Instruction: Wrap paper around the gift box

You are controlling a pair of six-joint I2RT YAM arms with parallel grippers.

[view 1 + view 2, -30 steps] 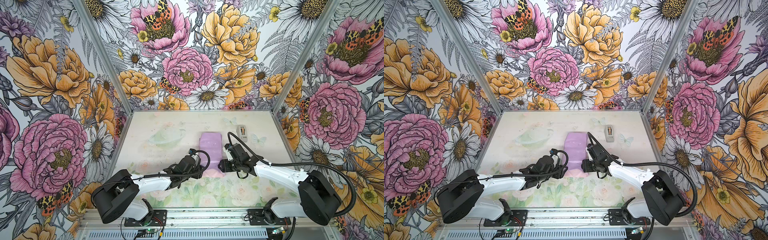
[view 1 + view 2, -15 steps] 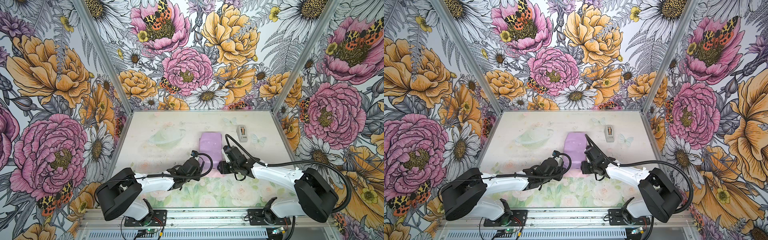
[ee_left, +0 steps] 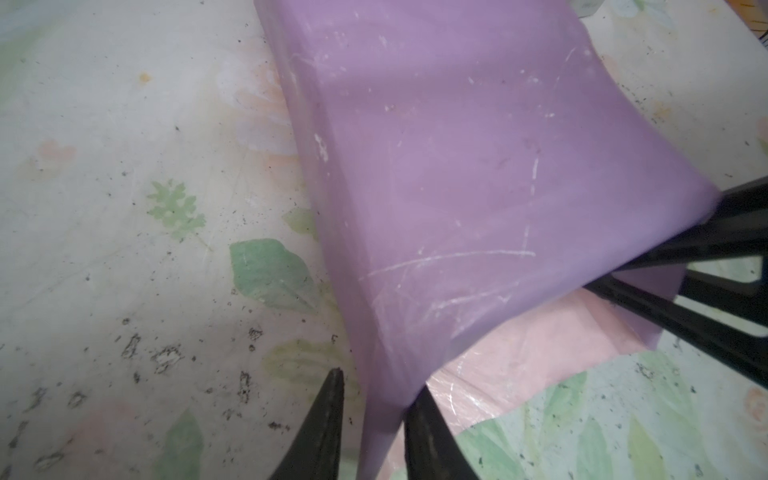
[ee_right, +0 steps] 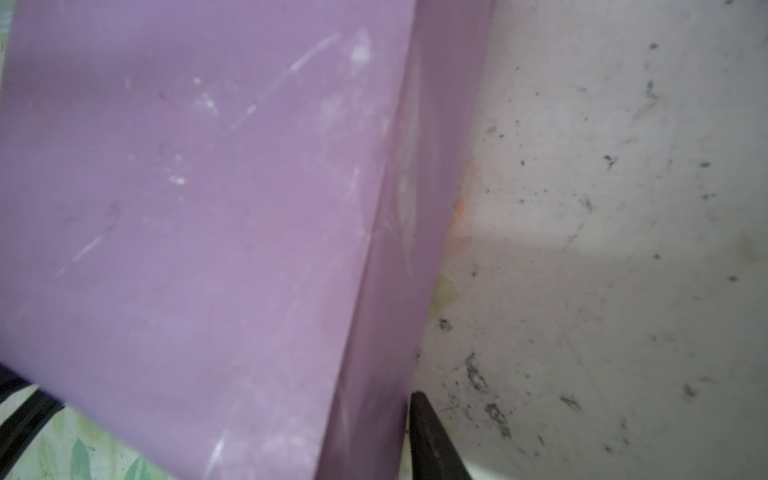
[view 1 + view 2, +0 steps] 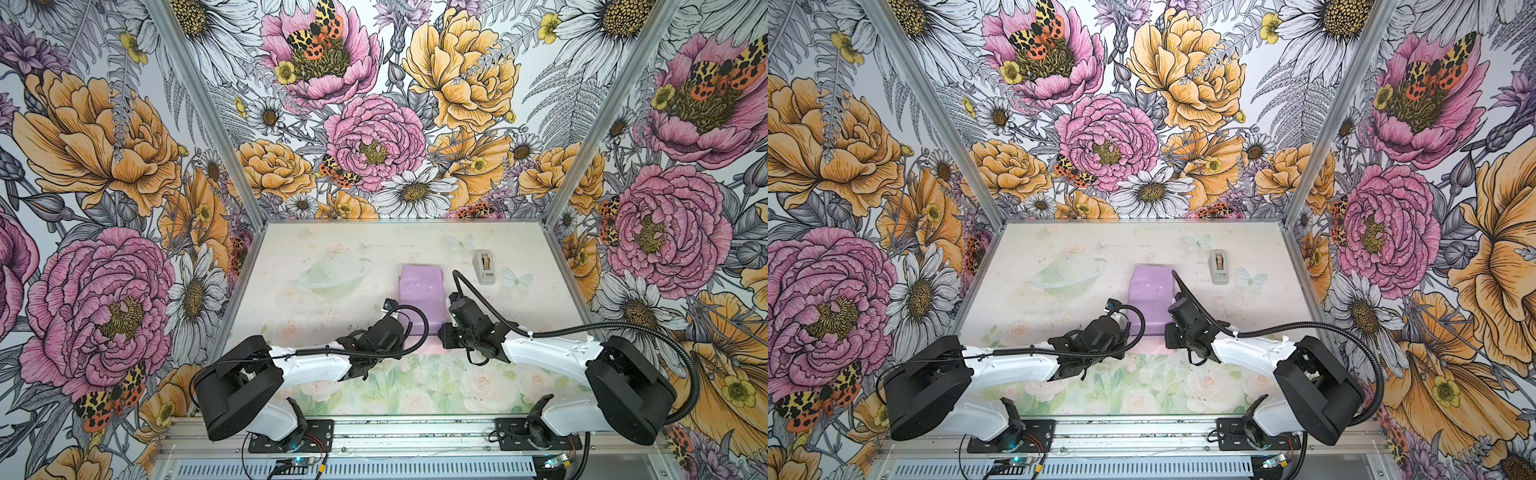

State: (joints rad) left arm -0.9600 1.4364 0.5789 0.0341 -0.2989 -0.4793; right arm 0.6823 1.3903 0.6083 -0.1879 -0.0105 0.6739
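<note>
Near edge: left gripper was narrow, fingers astride the near-left corner of the paper. Right gripper sat at the near-right corner, one finger showing, the other hidden behind the sheet. A firm pinch could not be told for either. The paper lay lilac face up, long axis near-to-far, midway between both arms. Gift box hidden, presumably beneath the raised far part. Tape dispenser stood far right, apart.

The paper lies mid-surface, scuffed lilac face up, folded over a boxy form. The box itself is hidden. At its near end a lilac flap stands raised, with the pale pink face flat beneath.
</note>
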